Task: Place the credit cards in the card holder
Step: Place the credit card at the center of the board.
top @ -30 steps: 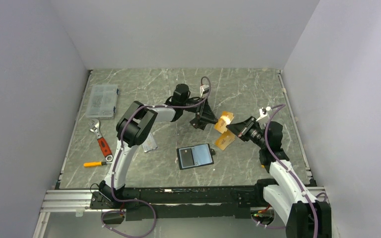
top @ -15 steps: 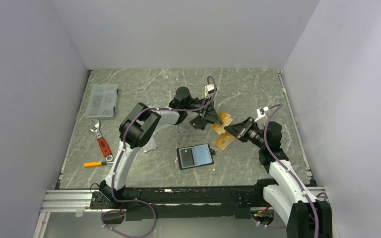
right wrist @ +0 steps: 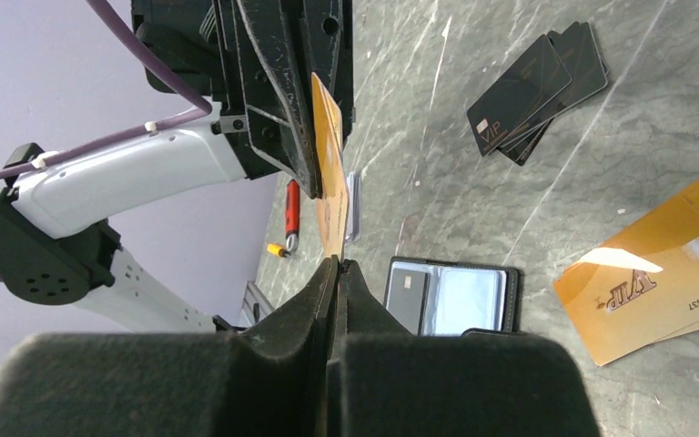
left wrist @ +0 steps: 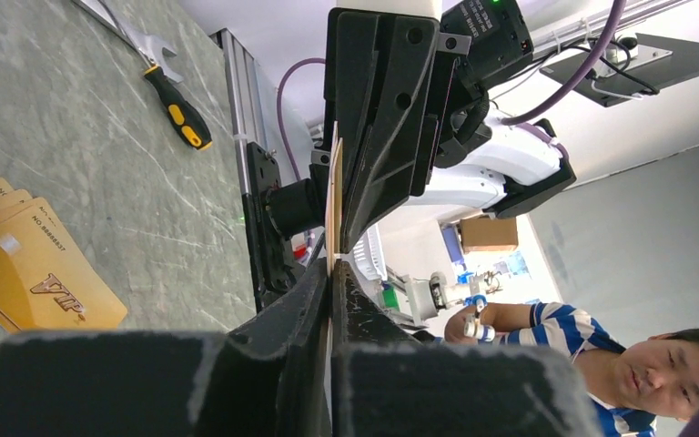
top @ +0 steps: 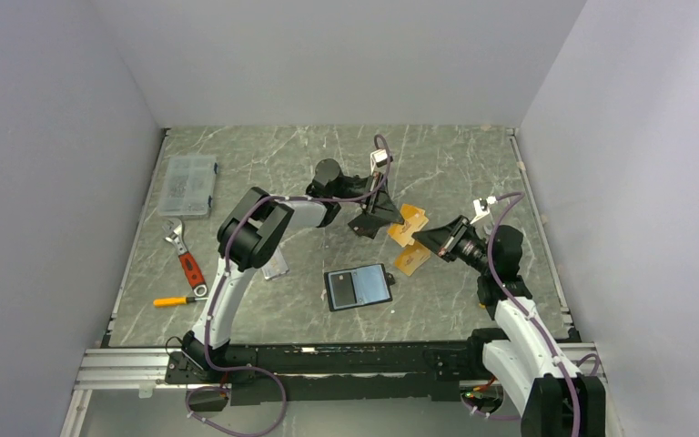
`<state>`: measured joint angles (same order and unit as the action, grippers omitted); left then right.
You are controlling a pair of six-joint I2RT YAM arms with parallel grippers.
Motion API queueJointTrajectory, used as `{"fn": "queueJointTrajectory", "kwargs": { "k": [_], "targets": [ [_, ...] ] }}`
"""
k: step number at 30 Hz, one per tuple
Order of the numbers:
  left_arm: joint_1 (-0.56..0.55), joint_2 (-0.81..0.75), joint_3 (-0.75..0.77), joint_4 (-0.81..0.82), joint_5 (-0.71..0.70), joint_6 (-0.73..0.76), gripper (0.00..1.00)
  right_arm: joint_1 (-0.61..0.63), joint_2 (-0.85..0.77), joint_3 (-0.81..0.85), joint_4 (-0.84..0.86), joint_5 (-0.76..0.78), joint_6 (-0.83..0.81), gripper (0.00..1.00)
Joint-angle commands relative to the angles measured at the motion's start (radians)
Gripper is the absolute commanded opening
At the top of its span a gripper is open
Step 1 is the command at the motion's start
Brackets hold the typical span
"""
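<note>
Left pincer (top: pixel 391 223) has been closing since earlier frame. Top: card holder (top: pixel 358 286) is lying open, near-centre on tabletop (top: pixel 282 164). L wrist: it's pinching an orange card (left wrist: pixel 332 200) edge-on, mid-air. R wrist: right pincer (right wrist: pixel 335 264) is clamping same card, so handover step; next, one side needs releasing before slotting.
</note>
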<state>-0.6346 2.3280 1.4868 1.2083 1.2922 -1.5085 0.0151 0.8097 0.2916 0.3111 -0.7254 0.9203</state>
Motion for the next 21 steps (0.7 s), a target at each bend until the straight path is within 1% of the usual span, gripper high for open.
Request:
{"fn": "queueJointTrajectory", "kwargs": {
  "k": [1, 3, 4, 7, 8, 9, 11, 14, 21],
  "targets": [
    [0.003, -0.003, 0.004, 0.100, -0.014, -0.024, 0.08, -0.007, 0.008, -0.014, 0.052, -0.025, 0.014, 0.00],
    [0.002, 0.003, 0.005, 0.124, -0.017, -0.049, 0.03, -0.009, 0.008, -0.014, 0.055, -0.025, 0.019, 0.00],
    [0.002, 0.006, 0.004, 0.137, -0.018, -0.062, 0.02, -0.009, 0.009, -0.014, 0.057, -0.025, 0.022, 0.02],
    [0.001, 0.012, -0.004, 0.176, -0.019, -0.099, 0.00, -0.009, 0.008, 0.002, 0.038, -0.015, 0.010, 0.26],
    [0.002, 0.012, -0.007, 0.189, -0.020, -0.108, 0.00, -0.009, 0.010, 0.010, 0.027, -0.012, 0.004, 0.32],
    [0.002, 0.013, -0.009, 0.198, -0.019, -0.121, 0.00, -0.031, 0.013, 0.019, 0.021, -0.010, -0.003, 0.35],
    [0.002, 0.014, -0.009, 0.219, -0.019, -0.147, 0.00, -0.048, 0.021, 0.032, 0.027, -0.017, -0.008, 0.38],
    [0.003, 0.016, -0.007, 0.256, -0.021, -0.187, 0.00, -0.075, 0.035, 0.056, 0.028, -0.029, -0.017, 0.39],
    [-0.003, 0.007, -0.019, 0.239, -0.015, -0.169, 0.00, -0.095, 0.099, 0.096, 0.120, -0.052, 0.017, 0.40]
  ]
}}
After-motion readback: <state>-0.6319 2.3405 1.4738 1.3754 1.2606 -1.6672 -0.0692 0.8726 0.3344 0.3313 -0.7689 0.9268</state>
